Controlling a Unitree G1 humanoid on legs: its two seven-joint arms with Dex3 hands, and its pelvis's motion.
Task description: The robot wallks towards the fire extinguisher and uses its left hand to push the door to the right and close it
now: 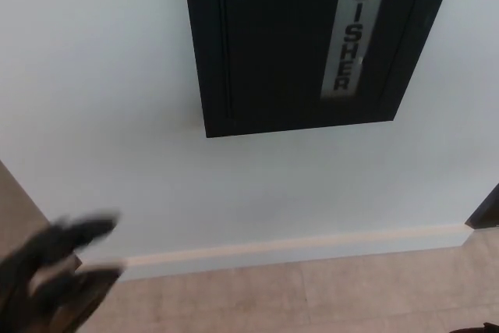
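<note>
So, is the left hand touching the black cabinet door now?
Apart. The head view shows the left hand low at the bottom left corner, with bare white wall between it and the cabinet door.

Left hand (48,271): black, motion-blurred, at the lower left corner of the head view. Thick, dark, rounded fingers (82,229) distinguishable; finer details, such as screws, markings or cables, cannot be made out through the blur.

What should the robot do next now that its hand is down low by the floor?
Probably just let the left robot hand finish dropping to the robot's side and stop. The black fire extinguisher cabinet door looks flush in its frame on the white wall, with no gap showing, so it seems closed. The blurred hand touches nothing, so no more pushing looks needed.
</note>
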